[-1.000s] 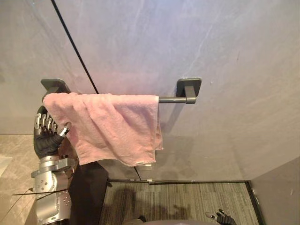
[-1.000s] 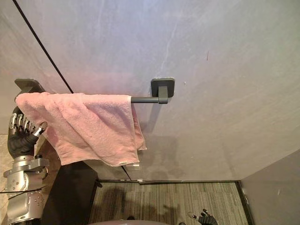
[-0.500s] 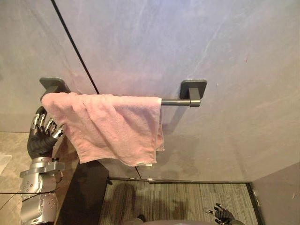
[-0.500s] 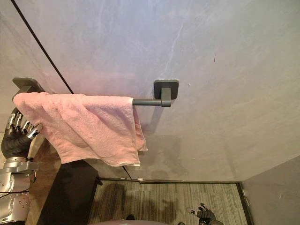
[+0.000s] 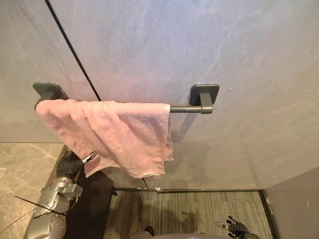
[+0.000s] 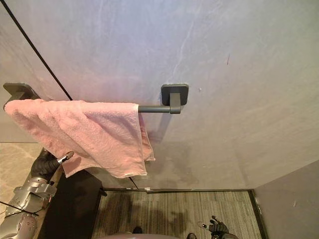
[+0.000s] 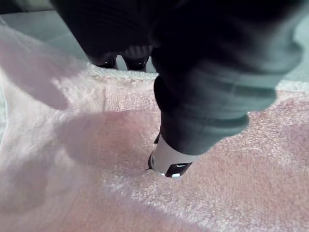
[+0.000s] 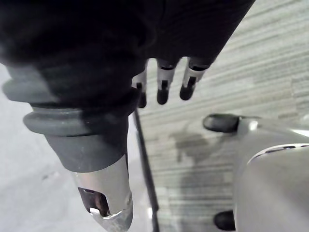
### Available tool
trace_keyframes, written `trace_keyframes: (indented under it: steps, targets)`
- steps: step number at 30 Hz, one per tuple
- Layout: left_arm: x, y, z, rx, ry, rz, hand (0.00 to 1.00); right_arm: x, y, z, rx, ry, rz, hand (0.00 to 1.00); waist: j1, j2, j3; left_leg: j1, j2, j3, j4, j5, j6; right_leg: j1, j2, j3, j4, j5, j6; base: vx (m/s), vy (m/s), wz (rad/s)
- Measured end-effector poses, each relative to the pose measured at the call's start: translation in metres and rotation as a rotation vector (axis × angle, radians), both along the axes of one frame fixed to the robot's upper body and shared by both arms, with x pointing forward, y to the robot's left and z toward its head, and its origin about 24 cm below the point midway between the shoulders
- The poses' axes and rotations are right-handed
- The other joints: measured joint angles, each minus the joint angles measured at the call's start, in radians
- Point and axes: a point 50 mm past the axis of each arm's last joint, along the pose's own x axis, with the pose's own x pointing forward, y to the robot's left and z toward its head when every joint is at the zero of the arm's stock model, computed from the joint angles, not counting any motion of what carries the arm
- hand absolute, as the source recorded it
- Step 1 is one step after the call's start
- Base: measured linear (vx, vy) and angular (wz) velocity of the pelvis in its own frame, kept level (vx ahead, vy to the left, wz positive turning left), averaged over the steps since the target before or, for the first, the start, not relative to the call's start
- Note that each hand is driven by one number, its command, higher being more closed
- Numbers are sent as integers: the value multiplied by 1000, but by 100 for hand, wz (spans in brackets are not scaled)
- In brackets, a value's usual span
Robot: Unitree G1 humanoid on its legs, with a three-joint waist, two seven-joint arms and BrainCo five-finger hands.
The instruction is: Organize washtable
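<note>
Hanging over dark towel bar (image 5: 185,109) on grey wall (image 5: 164,45): pink towel (image 5: 119,134), draped from bar's left end to past its middle. Below bar's left end, at towel's lower hem: left hand (image 5: 70,165), thumb tip against cloth, grasp not discernible. Well below bar's right end, over striped floor (image 5: 189,214): right hand (image 5: 235,228), fingers loosely straight, slightly spread, holding nothing.

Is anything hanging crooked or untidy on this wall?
Yes. The pink towel hangs askew on the dark towel bar: it is bunched toward the bar's left end, its lower edge slants, and the right stretch of bar is bare.
</note>
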Motion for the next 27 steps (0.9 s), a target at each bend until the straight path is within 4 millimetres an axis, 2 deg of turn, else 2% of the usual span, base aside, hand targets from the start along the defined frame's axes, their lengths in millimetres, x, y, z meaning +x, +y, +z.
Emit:
trace_keyframes:
  steps: [4,10,11,17,19,22,24,27]
  targets:
    - [-2,-7,-7,-6,36,-45,0,0,0,0,1,0,7,0,0,0,0,2,0,7,0,0,0,0,1,4,-6,7,-10,-31,-20,-5]
    - [-6,-4,-17,33,93,-9,0,3,1,0,-2,-4,16,0,-2,-9,-8,16,1,23,-11,0,0,1,5,23,-13,14,-16,-26,-15,-10]
    - [-6,-4,-18,39,97,1,100,3,1,0,-3,-4,15,0,-3,-11,-9,16,1,23,-12,0,0,0,5,23,-13,14,-16,-17,-31,0]
    - [-6,-10,-24,107,120,61,100,4,1,1,-5,-7,14,0,-4,-16,-13,21,-1,19,-23,1,0,11,5,17,-30,16,-12,4,-9,1]
    - [-6,-9,-24,102,112,82,100,10,3,3,-7,-28,41,0,-5,-16,-13,28,-1,19,-28,1,0,17,5,14,-33,16,-12,8,-14,2]
    - [-6,-3,-21,101,92,144,100,46,14,20,-11,-192,138,0,-22,-16,-13,27,-1,20,-30,1,0,16,6,15,-33,16,-12,0,-10,-1]
    - [-1,0,-15,117,66,170,100,82,25,48,-3,-388,198,0,-22,-16,-13,26,-1,22,-30,1,0,14,6,18,-32,16,-12,-11,-34,-3]
    - [5,-2,-6,122,24,171,100,113,37,81,15,-581,256,0,-20,-20,-14,25,1,26,-27,1,0,7,6,30,-30,17,-12,-24,-31,-4]
